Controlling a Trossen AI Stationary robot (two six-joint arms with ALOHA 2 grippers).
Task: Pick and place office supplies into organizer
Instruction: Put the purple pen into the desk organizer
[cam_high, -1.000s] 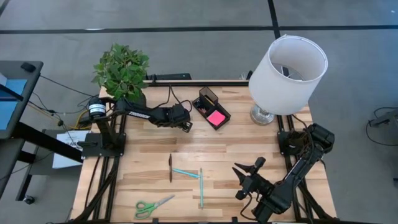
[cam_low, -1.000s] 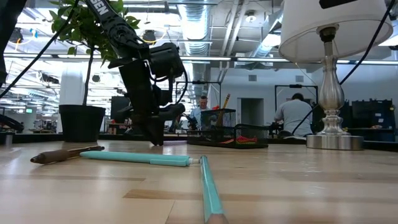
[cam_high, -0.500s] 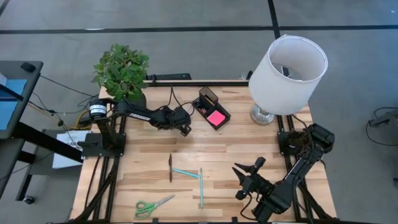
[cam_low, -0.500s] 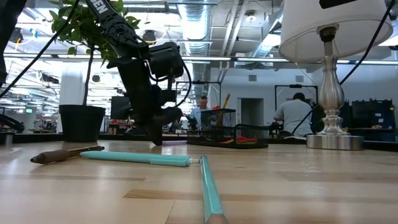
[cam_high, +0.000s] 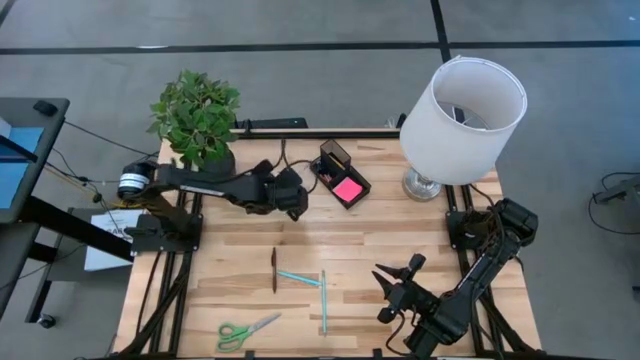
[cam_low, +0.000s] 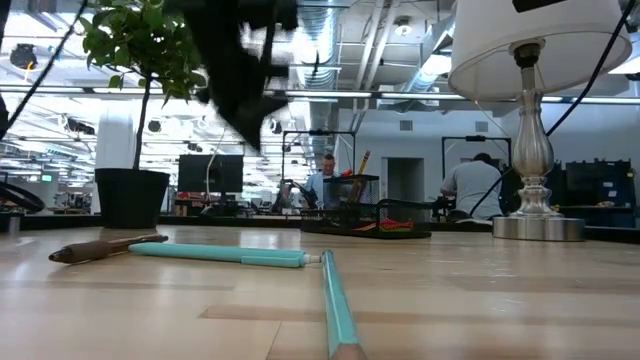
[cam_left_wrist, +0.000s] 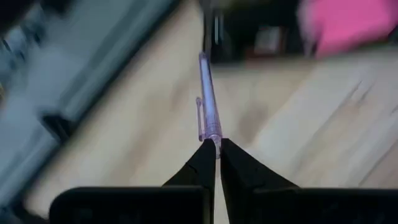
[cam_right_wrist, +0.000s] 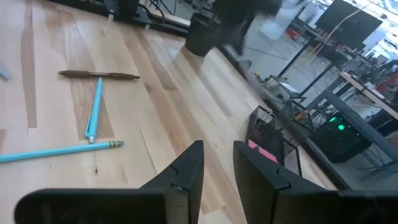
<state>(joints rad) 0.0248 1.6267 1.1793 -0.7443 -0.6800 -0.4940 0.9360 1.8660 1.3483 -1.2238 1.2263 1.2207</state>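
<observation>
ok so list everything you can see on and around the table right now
organizer: 1, black, back centre of table
sticky-note pad: 1, pink, in organizer tray
pale pen: 1, clear purple, clamped in left gripper
teal pen and pencil: 1 each, front centre
dark pen: 1, beside them
scissors: 1, green handles, front left
lamp: 1, white, back right
plant: 1, green, back left
left gripper: raised, near organizer
right gripper: open, front right

The left gripper (cam_low: 245, 95) is a dark blur above the potted plant (cam_low: 135, 60), cut off by the top edge. The organizer (cam_left_wrist: 261, 31) is blurred, partly cropped.
</observation>
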